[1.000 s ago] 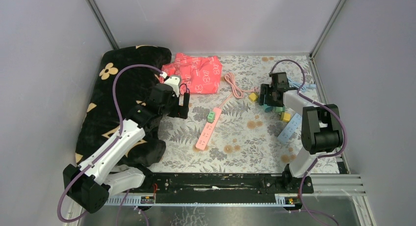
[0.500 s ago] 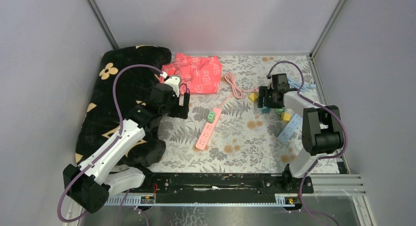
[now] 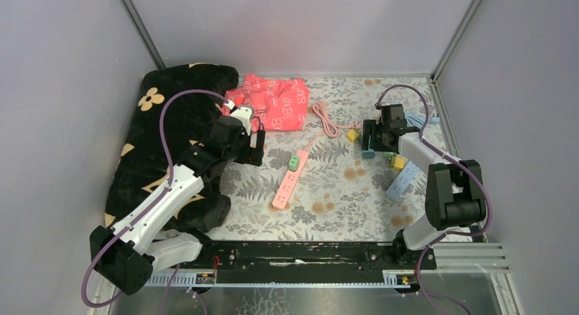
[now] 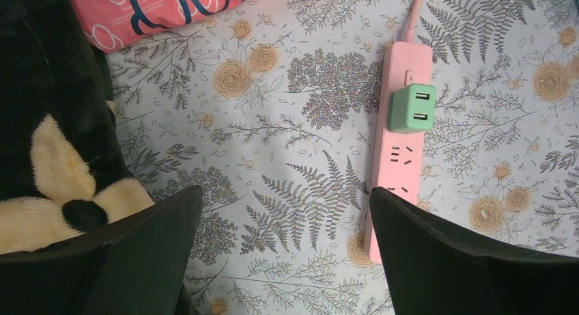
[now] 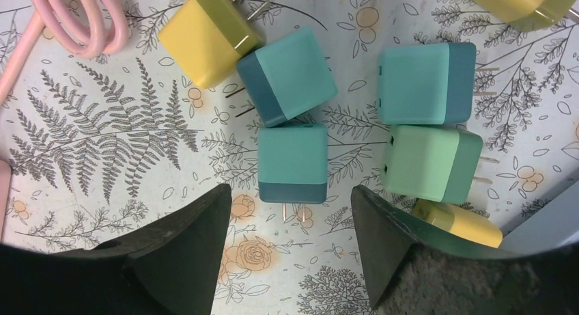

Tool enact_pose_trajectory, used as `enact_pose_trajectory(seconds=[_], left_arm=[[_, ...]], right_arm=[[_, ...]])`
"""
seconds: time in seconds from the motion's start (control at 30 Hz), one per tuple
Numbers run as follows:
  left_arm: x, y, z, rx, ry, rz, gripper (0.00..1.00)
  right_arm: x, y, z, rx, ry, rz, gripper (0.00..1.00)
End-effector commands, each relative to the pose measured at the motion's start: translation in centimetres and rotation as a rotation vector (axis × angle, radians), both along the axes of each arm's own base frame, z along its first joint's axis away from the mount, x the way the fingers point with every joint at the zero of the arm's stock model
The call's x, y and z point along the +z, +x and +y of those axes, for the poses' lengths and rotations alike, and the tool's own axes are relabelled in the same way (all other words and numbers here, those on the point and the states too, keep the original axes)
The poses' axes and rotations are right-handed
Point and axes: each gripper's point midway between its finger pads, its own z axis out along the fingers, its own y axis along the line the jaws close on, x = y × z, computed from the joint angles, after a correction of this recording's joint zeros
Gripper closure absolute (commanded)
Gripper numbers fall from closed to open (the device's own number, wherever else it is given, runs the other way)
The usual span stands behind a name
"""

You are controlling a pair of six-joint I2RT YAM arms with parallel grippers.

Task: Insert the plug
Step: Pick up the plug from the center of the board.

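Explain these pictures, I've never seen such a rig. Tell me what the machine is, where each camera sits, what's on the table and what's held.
Two robot arms are bolted at the table's near edge, each built to pinch things. The wide picture comes from a fixed camera above and behind them; the other two come from cameras on the wrists, looking down. On the flowered table lie a pink power strip with a green plug seated in it, loose plugs in teal and yellow, a black blanket and a red packet. The left fingers hang open beside the strip; the right fingers hang open over a teal plug. Nothing is held.
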Motion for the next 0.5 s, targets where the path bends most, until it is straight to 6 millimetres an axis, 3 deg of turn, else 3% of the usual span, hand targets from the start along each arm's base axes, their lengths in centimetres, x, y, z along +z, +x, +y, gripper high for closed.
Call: enact_pose_trajectory(seconds=[0.0,0.23,0.47], left_arm=[[0.8,0.8,-0.1,-0.001,-0.016,-0.048,0.00],[0.8,0.9,0.1,0.005,-0.012,-0.051,0.00],[0.7,1.0,0.2,0.010,-0.008,-0.049,0.00]], right_arm=[[0.2,0.7,-0.3,-0.023,-0.026,-0.031,0.28],[-1.5,0.8,1.1,0.031,-0.083,0.008,0.30],[-3.2,0.5,0.5,0.005,-0.144,0.040,0.33]])
